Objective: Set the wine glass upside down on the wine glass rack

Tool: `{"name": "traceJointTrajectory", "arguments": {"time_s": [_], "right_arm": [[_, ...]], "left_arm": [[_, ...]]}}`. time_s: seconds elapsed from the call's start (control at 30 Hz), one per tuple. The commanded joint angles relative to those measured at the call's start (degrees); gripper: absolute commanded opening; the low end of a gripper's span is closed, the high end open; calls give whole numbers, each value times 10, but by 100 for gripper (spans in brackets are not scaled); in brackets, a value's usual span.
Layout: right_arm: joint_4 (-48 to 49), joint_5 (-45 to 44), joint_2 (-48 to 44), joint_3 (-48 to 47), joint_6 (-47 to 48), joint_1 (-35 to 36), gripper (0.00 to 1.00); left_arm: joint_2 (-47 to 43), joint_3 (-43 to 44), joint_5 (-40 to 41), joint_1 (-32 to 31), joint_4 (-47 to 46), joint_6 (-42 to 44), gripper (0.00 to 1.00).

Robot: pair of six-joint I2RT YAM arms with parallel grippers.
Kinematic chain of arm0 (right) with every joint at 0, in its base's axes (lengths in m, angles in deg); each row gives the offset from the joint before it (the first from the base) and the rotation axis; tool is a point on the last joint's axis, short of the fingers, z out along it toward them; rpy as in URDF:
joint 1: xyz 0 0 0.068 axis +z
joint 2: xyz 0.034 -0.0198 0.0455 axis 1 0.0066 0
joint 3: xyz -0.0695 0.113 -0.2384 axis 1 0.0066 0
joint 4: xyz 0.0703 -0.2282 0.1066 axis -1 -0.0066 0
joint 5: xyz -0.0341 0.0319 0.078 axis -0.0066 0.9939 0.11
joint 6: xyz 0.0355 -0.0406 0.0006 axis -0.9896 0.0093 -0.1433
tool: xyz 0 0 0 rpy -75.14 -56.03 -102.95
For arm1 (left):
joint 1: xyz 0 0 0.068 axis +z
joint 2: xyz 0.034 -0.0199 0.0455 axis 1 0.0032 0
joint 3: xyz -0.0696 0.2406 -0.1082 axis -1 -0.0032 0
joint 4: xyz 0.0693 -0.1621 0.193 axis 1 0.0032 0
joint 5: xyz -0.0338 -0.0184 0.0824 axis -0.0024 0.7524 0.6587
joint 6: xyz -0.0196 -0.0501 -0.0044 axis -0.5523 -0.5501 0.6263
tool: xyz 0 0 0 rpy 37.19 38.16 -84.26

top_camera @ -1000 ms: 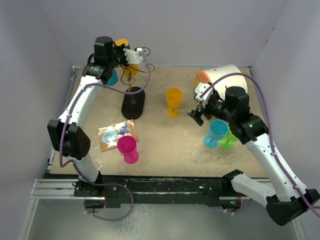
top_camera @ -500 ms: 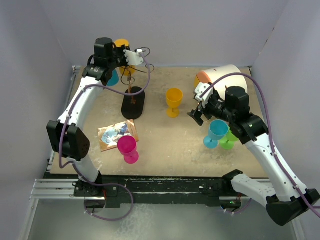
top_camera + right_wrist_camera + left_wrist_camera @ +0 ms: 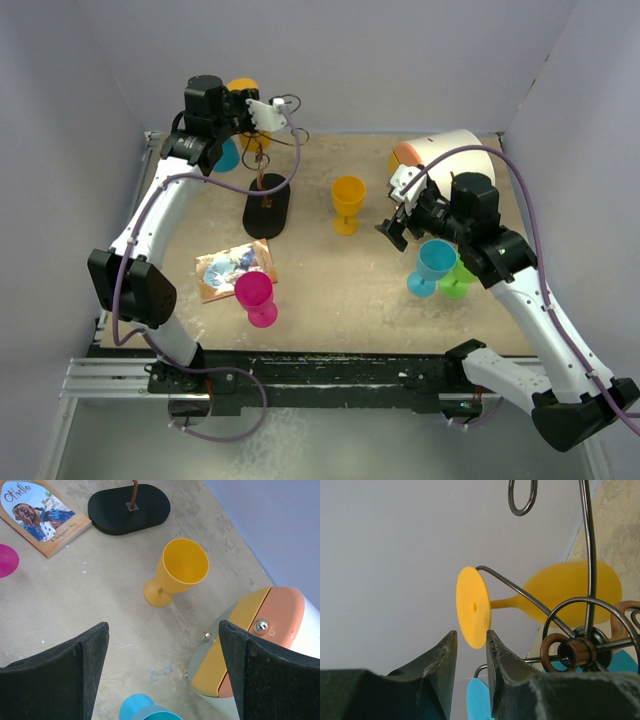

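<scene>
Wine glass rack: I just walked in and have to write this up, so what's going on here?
The left gripper is up at the wine glass rack, where an orange wine glass hangs with its stem in a wire arm. Its jaws stand slightly apart on either side of the glass's foot. The right gripper hangs open over the table, holding nothing, above a second orange glass standing upright.

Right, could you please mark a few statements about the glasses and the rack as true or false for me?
1. A yellow wine glass hangs on the wine glass rack. True.
2. The right gripper holds the blue wine glass. False: it is open and empty; the blue wine glass stands on the table.
3. The pink wine glass lies tipped over. False: it stands upright by the Othello book.
4. A second yellow wine glass stands upright on the table. True.
</scene>
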Motion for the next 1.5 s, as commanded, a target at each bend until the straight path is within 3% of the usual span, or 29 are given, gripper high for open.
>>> {"name": "traceJointTrajectory", "arguments": {"time_s": [0.0,0.43,0.7,0.9,1.13,1.47], "right_arm": [[20,8,-2,1,5,-3,93],[26,10,3,-2,-1,-6,93],[13,6,13,-11,-13,-8,93],[-7,-29,25,-12,-22,-8,92],[-47,-66,39,-34,15,-7,92],[-65,-68,40,-36,15,-7,93]], "left_arm": [[-34,-6,-3,-3,-22,3,35],[-88,-16,-32,-3,-43,-75,46],[-166,-58,-47,-3,-78,-206,62],[-234,-109,-28,-2,-72,-254,77],[-321,-157,-33,-2,13,-280,100],[-430,-216,-137,-2,205,-304,99]]}}
